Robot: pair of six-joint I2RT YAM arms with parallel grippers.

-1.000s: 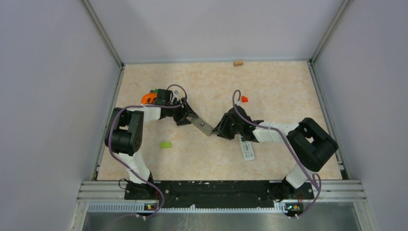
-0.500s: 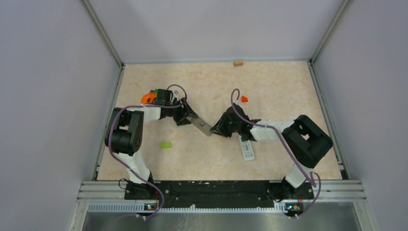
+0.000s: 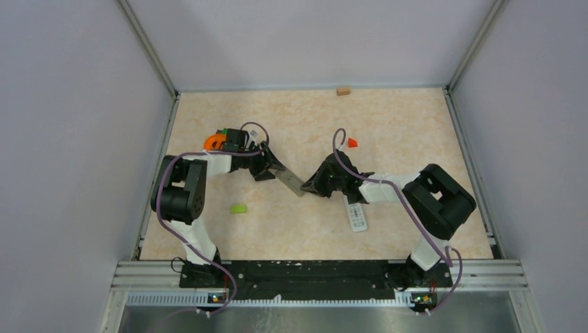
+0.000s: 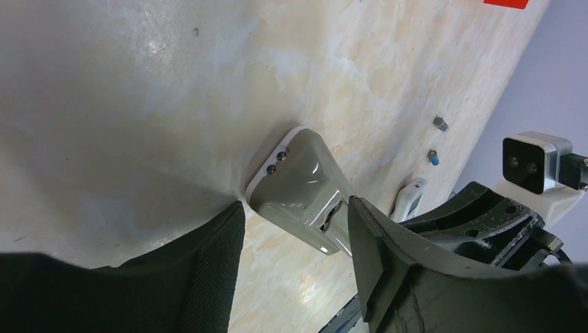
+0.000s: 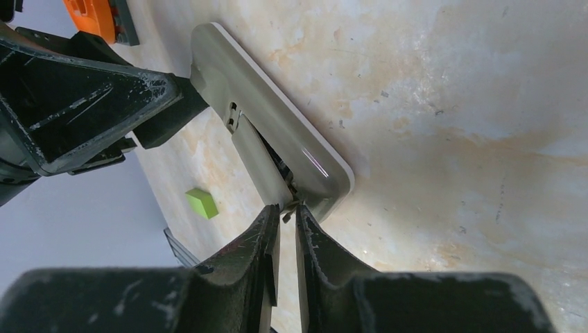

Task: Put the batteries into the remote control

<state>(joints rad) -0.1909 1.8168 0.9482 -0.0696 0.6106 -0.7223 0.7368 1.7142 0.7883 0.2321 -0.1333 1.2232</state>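
Tabletop (image 3: 388, 125): pale marbled beige surface, enclosed by plain grey walls.
Grey remote (image 5: 277, 114): mid-tabletop between the two arms, back side up, one end raised off the surface and the far end resting on it.
Back cover (image 5: 260, 163): long grey panel on the remote's back, its near end lifted slightly from the body.
Left tool (image 4: 292, 208): clamped across the remote's width, one finger on each long edge.
Right tool (image 5: 283, 211): fingers drawn almost together with a thin slit between them, tips at the cover's near end; possibly pinching its edge, but the view does not settle this.
Dark battery (image 4: 439, 123): lying loose on the tabletop beyond the grey remote.
Blue-tipped battery (image 4: 433, 157): near the dark one, apart from it.
White remote (image 3: 356, 214): flat under the right forearm.
Green block (image 3: 238, 208): near the left arm.
Red wedge (image 3: 352, 142): behind the right tool.
Tan block (image 3: 342, 90): at the back wall.
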